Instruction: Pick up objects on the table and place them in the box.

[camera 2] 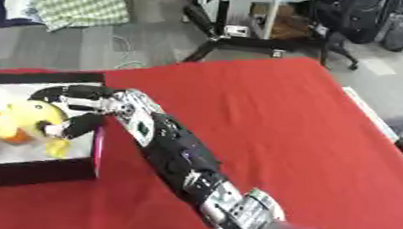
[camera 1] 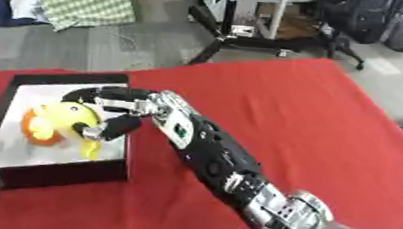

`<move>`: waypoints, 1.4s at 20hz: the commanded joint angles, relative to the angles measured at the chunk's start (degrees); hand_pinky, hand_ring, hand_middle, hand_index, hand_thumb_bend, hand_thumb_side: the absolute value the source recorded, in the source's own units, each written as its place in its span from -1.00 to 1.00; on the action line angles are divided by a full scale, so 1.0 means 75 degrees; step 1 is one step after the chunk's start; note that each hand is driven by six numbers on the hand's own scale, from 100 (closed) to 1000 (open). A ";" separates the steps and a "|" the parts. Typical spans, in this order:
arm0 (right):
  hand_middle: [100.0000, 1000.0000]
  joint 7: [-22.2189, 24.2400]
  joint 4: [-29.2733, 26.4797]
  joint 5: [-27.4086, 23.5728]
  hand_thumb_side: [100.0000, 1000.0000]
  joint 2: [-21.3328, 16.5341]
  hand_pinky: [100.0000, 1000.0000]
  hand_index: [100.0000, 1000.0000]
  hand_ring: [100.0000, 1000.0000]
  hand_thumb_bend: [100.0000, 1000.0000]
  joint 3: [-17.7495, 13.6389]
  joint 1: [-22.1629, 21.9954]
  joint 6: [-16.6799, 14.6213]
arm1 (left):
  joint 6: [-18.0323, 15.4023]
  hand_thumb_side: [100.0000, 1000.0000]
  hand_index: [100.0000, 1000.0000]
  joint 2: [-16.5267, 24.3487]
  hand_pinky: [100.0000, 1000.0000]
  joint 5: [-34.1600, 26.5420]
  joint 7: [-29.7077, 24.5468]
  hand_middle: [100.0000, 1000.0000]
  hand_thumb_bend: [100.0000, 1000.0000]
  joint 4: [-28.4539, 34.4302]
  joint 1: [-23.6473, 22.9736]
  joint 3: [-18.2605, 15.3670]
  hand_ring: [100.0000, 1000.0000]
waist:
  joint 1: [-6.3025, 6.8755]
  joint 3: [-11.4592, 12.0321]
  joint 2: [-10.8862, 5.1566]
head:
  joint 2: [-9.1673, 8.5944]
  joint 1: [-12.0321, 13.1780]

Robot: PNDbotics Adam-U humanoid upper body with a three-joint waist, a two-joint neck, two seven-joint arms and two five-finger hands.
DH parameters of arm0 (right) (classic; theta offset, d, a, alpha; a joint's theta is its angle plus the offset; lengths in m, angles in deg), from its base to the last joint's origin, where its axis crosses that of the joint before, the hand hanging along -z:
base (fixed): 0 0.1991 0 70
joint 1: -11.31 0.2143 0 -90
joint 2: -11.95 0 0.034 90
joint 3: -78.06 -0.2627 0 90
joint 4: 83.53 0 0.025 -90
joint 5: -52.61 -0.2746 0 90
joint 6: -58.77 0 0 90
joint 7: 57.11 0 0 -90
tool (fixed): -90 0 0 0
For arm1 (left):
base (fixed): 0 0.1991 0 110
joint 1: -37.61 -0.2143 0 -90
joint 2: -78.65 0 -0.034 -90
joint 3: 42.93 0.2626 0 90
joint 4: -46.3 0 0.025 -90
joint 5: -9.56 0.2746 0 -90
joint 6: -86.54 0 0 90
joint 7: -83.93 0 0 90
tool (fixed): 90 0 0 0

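Right robot hand (camera 1: 109,112) in box (camera 1: 32,78), red surface (camera 1: 283,121).
I'm curling fingers around the yellow toy (camera 1: 60,120); grey floor behind.

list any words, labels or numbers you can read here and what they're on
None can be read.
The small green patch on the right hand's wrist is too blurred to tell.
The yellow toy, the box and the red tablecloth show no writing.

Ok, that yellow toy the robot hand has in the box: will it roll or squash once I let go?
The yellow toy looks rounded, so it may rock or roll a little on the box's flat floor. The walls should stop it. It looks like soft plastic, probably light; the right robot hand curls round it without visible denting.
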 commanded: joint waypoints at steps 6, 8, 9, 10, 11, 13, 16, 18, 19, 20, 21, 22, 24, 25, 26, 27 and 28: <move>1.00 -0.0162 -0.0172 0.0199 -0.78 -0.0185 1.00 1.00 0.91 -1.00 -0.0097 0.0122 -0.0151 | -0.0017 1.00 0.59 0.0035 0.32 0.0007 0.0015 0.08 -1.00 0.0136 0.0095 -0.0041 0.23 | 0.0107 0.0008 -0.0109 | -0.0111 -0.0026; 1.00 -0.0178 -0.0208 0.0166 -0.78 -0.0254 1.00 1.00 0.92 -1.00 -0.0088 0.0143 -0.0167 | -0.0016 1.00 0.59 0.0035 0.32 0.0006 0.0016 0.08 -1.00 0.0135 0.0091 -0.0043 0.23 | 0.0106 0.0000 -0.0119 | -0.0099 -0.0019; 1.00 -0.0184 -0.0242 0.0129 -0.78 -0.0320 1.00 1.00 0.92 -1.00 -0.0091 0.0167 -0.0178 | -0.0015 1.00 0.59 0.0036 0.32 0.0007 0.0017 0.08 -1.00 0.0132 0.0086 -0.0044 0.23 | 0.0104 -0.0008 -0.0128 | -0.0091 -0.0013; 1.00 -0.0206 -0.0300 0.0051 -0.78 -0.0435 1.00 1.00 0.92 -1.00 -0.0102 0.0209 -0.0194 | -0.0014 1.00 0.59 0.0040 0.32 0.0008 0.0021 0.08 -1.00 0.0129 0.0075 -0.0049 0.23 | 0.0099 -0.0022 -0.0143 | -0.0081 -0.0002; 1.00 -0.0229 -0.0379 -0.0077 -0.78 -0.0589 1.00 1.00 0.92 -1.00 -0.0111 0.0255 -0.0219 | -0.0013 1.00 0.59 0.0046 0.32 0.0009 0.0027 0.08 -1.00 0.0122 0.0056 -0.0056 0.23 | 0.0095 -0.0043 -0.0167 | -0.0066 0.0020; 1.00 -0.0257 -0.0590 -0.0456 -0.78 -0.1016 1.00 1.00 0.92 -1.00 -0.0126 0.0339 -0.0266 | -0.0013 1.00 0.59 0.0066 0.32 0.0015 0.0042 0.08 -1.00 0.0108 0.0007 -0.0073 0.23 | 0.0079 -0.0096 -0.0220 | -0.0031 0.0084; 1.00 -0.0162 -0.0835 -0.1001 -0.78 -0.1689 1.00 1.00 0.93 -1.00 -0.0152 0.0375 -0.0251 | -0.0015 1.00 0.59 0.0105 0.32 0.0029 0.0065 0.08 -1.00 0.0085 -0.0067 -0.0096 0.23 | 0.0052 -0.0195 -0.0290 | 0.0034 0.0179; 1.00 -0.0040 -0.0951 -0.1245 -0.78 -0.2033 1.00 1.00 0.93 -1.00 -0.0171 0.0342 -0.0227 | -0.0019 1.00 0.59 0.0125 0.32 0.0039 0.0074 0.08 -1.00 0.0077 -0.0091 -0.0105 0.23 | 0.0041 -0.0231 -0.0313 | 0.0058 0.0211; 1.00 0.0016 -0.0992 -0.1332 -0.78 -0.2105 1.00 1.00 0.93 -1.00 -0.0176 0.0332 -0.0209 | -0.0021 1.00 0.59 0.0128 0.32 0.0043 0.0076 0.08 -1.00 0.0076 -0.0095 -0.0105 0.23 | 0.0039 -0.0236 -0.0317 | 0.0062 0.0216; 1.00 0.0067 -0.1024 -0.1398 -0.78 -0.2145 1.00 1.00 0.93 -1.00 -0.0181 0.0326 -0.0188 | -0.0023 1.00 0.59 0.0129 0.32 0.0045 0.0076 0.08 -1.00 0.0074 -0.0097 -0.0106 0.23 | 0.0038 -0.0239 -0.0319 | 0.0064 0.0218; 1.00 0.0109 -0.1050 -0.1448 -0.78 -0.2166 1.00 1.00 0.93 -1.00 -0.0184 0.0323 -0.0167 | -0.0024 1.00 0.59 0.0130 0.32 0.0046 0.0077 0.08 -1.00 0.0073 -0.0098 -0.0106 0.23 | 0.0037 -0.0240 -0.0320 | 0.0065 0.0219; 1.00 0.0144 -0.1070 -0.1485 -0.78 -0.2178 1.00 1.00 0.93 -1.00 -0.0188 0.0321 -0.0149 | -0.0024 1.00 0.59 0.0130 0.32 0.0047 0.0077 0.08 -1.00 0.0073 -0.0098 -0.0106 0.23 | 0.0037 -0.0241 -0.0321 | 0.0065 0.0220; 1.00 0.0224 -0.1042 -0.1496 -0.72 -0.2245 1.00 1.00 0.95 -1.00 -0.0244 0.0263 -0.0088 | -0.0021 1.00 0.59 0.0177 0.32 0.0064 0.0107 0.08 -1.00 0.0062 -0.0133 -0.0150 0.23 | 0.0007 -0.0297 -0.0352 | 0.0089 0.0375; 1.00 0.0302 -0.0932 -0.1434 -0.72 -0.2361 1.00 1.00 0.95 -1.00 -0.0293 0.0149 -0.0013 | -0.0021 1.00 0.59 0.0226 0.32 0.0078 0.0149 0.08 -1.00 0.0057 -0.0173 -0.0201 0.23 | 0.0001 -0.0411 -0.0381 | 0.0112 0.0501; 1.00 0.0397 -0.0788 -0.1348 -0.70 -0.2508 1.00 1.00 0.95 -1.00 -0.0288 0.0002 0.0080 | -0.0021 1.00 0.59 0.0256 0.32 0.0086 0.0190 0.08 -1.00 0.0053 -0.0212 -0.0244 0.23 | 0.0010 -0.0540 -0.0406 | 0.0134 0.0592; 1.00 0.0494 -0.0635 -0.1254 -0.70 -0.2664 1.00 1.00 0.95 -1.00 -0.0276 -0.0153 0.0176 | -0.0019 1.00 0.59 0.0267 0.32 0.0089 0.0214 0.08 -1.00 0.0050 -0.0237 -0.0260 0.23 | 0.0022 -0.0590 -0.0427 | 0.0154 0.0620; 1.00 0.0597 -0.0471 -0.1153 -0.68 -0.2831 1.00 1.00 0.96 -1.00 -0.0271 -0.0309 0.0277 | -0.0019 1.00 0.59 0.0263 0.32 0.0087 0.0217 0.08 -1.00 0.0050 -0.0247 -0.0251 0.23 | 0.0034 -0.0586 -0.0443 | 0.0172 0.0607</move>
